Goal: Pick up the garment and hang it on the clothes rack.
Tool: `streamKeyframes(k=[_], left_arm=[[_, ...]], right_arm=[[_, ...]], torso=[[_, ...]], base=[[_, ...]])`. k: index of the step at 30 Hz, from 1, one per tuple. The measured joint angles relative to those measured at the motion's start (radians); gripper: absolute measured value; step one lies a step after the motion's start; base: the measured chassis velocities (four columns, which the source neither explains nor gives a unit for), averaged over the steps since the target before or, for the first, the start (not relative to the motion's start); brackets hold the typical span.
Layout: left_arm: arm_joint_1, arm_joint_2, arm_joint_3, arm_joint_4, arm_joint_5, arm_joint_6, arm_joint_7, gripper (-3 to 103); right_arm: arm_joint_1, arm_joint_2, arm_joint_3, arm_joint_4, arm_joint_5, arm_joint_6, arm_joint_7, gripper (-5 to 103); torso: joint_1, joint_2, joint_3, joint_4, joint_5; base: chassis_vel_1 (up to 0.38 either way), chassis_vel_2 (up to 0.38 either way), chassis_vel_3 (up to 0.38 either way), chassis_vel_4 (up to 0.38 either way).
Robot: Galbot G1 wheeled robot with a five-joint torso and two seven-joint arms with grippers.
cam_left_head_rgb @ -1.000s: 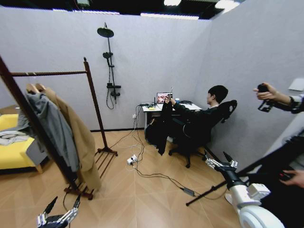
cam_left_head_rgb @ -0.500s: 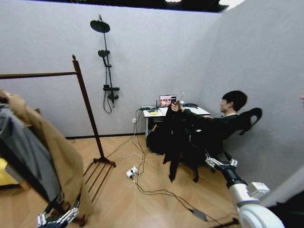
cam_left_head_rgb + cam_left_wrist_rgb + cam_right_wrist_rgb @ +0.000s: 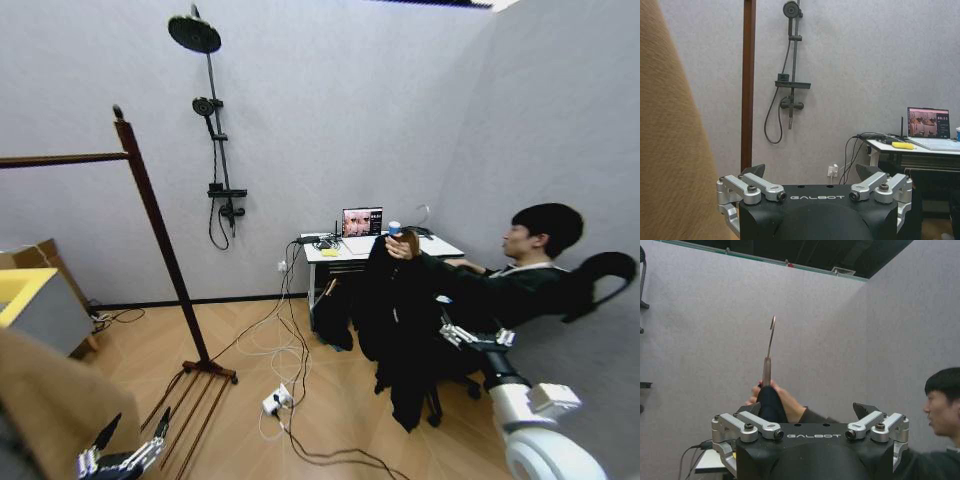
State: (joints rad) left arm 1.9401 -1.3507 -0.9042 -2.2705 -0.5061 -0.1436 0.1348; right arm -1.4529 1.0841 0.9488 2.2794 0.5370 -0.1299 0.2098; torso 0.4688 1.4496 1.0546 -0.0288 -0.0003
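The garment (image 3: pixel 395 320), a black jacket, hangs from a hanger that a seated person's hand (image 3: pixel 402 243) holds up in front of the desk. In the right wrist view the hanger's metal hook (image 3: pixel 770 340) rises above that hand (image 3: pixel 782 407), just beyond my open right gripper (image 3: pixel 807 410). From the head view, the right gripper (image 3: pixel 472 333) sits at the jacket's right side, close to it and holding nothing. The clothes rack (image 3: pixel 150 220), dark reddish-brown, stands at the left with its bar (image 3: pixel 60 158) running off the picture. My left gripper (image 3: pixel 135 425) is low at the left, open and empty.
A tan coat (image 3: pixel 50 420) hangs close at the lower left, beside the left gripper (image 3: pixel 810 172) and the rack post (image 3: pixel 748 85). A shower fitting (image 3: pixel 210 130) is on the back wall. A desk (image 3: pixel 345 250) with a laptop stands behind the person. Cables and a power strip (image 3: pixel 275 400) lie on the floor.
The head view has moved in closer, so the rack and coats slid left. The person has held the black jacket up on its hanger, and it is now nearer my right gripper.
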Motion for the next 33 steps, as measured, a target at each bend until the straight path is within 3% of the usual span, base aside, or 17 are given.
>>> streamKeyframes(k=[4,8,13,20,28,33], left_arm=[[0.0,0.0,0.0,0.0,0.0,0.0,0.0,100],[0.0,0.0,0.0,0.0,0.0,0.0,0.0,100],[0.0,0.0,0.0,0.0,0.0,0.0,0.0,100],[0.0,0.0,0.0,0.0,0.0,0.0,0.0,100],[0.0,0.0,0.0,0.0,0.0,0.0,0.0,100],[0.0,0.0,0.0,0.0,0.0,0.0,0.0,100]], right_arm=[[0.109,-0.07,0.029,-0.026,0.054,-0.059,-0.009,100],[0.285,-0.152,0.002,-0.131,0.183,-0.095,-0.038,100],[0.394,-0.182,-0.054,-0.229,0.205,-0.106,-0.062,100],[0.534,-0.179,-0.239,-0.372,0.12,-0.097,-0.097,100],[0.548,-0.136,-0.334,-0.318,-0.044,-0.114,-0.044,100],[0.568,-0.136,-0.376,-0.339,-0.058,-0.119,-0.032,100]], torso=[[-0.001,0.0,0.0,0.0004,0.0008],[-0.003,0.001,-0.001,0.0004,0.0007],[-0.003,0.001,-0.001,0.0003,0.0004],[-0.001,0.0,0.0,0.0006,0.0001],[-0.002,0.001,0.0,0.0004,0.0002],[-0.002,0.001,0.0,0.0001,0.0002]], base=[[-0.049,0.053,-0.005,-0.028],[0.053,-0.069,-0.033,0.076],[0.036,-0.035,-0.035,0.037],[0.0,0.0,0.0,0.0],[0.0,0.0,0.0,0.0],[0.0,0.0,0.0,0.0]])
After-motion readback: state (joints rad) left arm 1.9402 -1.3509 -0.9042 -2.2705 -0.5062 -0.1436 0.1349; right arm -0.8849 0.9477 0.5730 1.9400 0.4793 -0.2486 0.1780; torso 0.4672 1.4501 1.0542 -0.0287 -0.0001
